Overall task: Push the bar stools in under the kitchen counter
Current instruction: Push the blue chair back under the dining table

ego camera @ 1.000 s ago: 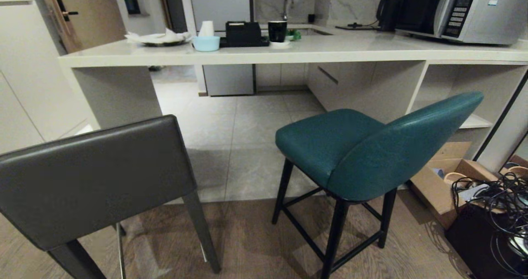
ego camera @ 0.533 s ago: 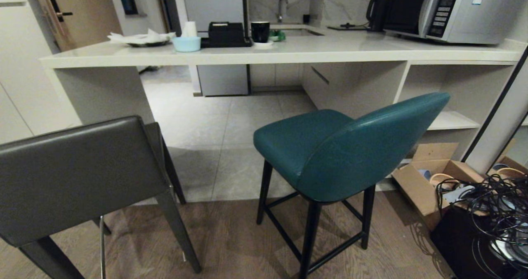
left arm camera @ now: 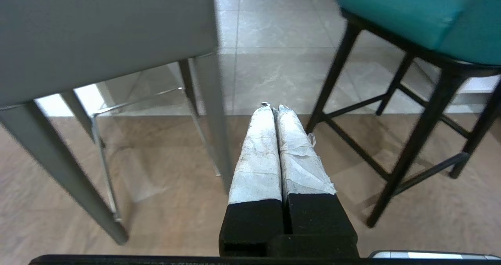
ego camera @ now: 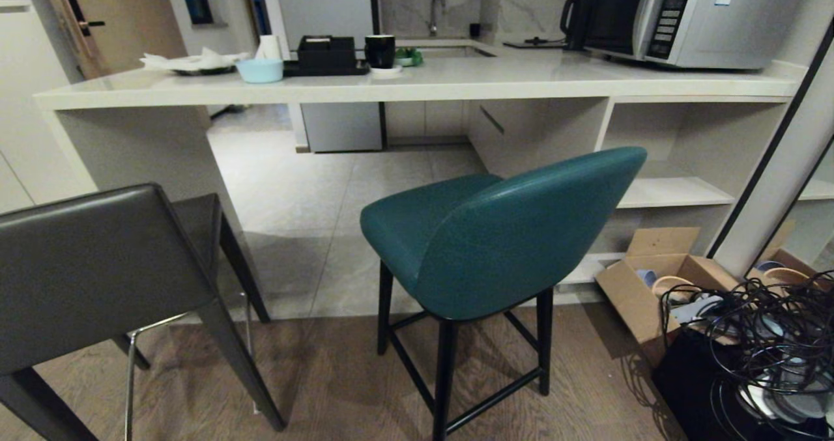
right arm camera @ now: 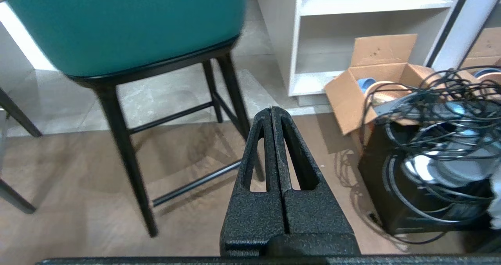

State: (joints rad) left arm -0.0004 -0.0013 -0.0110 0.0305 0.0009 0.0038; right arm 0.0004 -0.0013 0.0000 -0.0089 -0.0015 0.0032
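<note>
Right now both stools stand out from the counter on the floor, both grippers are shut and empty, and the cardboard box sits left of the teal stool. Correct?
Not quite. The head view shows the cardboard box to the right of the teal stool, below the shelf cubbies. The rest holds: dark grey stool and teal one out from the counter, left gripper and right gripper shut, empty.

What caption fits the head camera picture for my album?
Teal stool and grey stool stand on the floor, not yet under the kitchen counter.
</note>
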